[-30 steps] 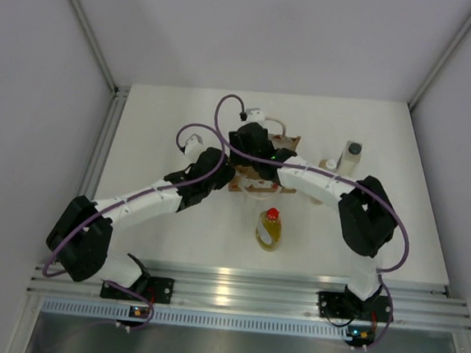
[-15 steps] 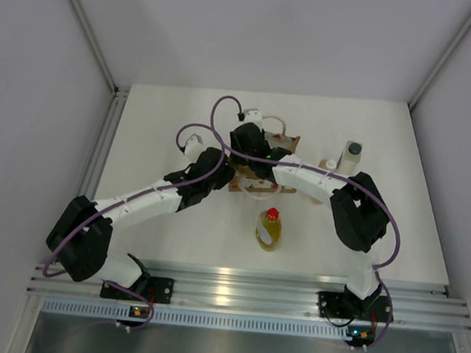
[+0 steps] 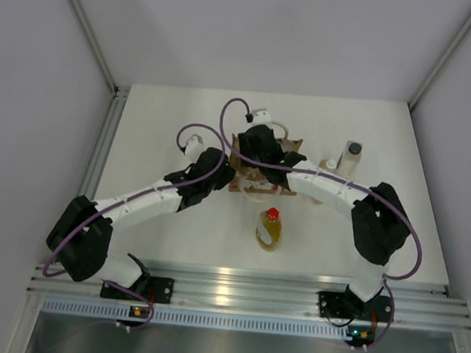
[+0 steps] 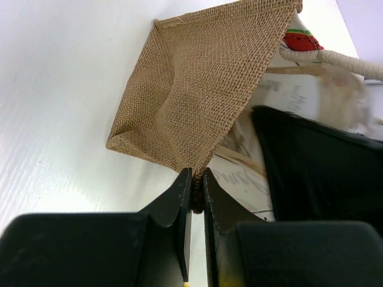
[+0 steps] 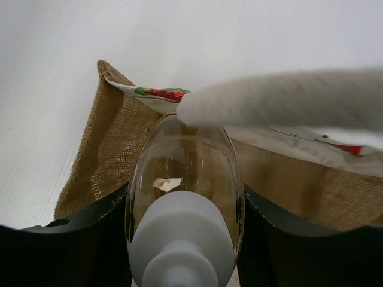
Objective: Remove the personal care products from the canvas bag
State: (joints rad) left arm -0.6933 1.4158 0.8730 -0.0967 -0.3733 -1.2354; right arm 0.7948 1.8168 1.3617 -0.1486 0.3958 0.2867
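I judge the job nearly done: the yellow bottle (image 3: pixel 269 229) with red cap, the pale bottle (image 3: pixel 351 159) with dark grey cap and a white-capped bottle are out on the desk (image 3: pixel 166 121), near the canvas bag (image 4: pixel 197 89). My left gripper (image 4: pixel 194 191) is pinched together on the bag's coarse, loosely woven burlap edge. The right gripper (image 5: pixel 184 200) is clamped on a smooth, rounded, see-through white-capped bottle (image 5: pixel 182 173) at the bag's mouth, under the thick cream rope handle (image 5: pixel 287 98).
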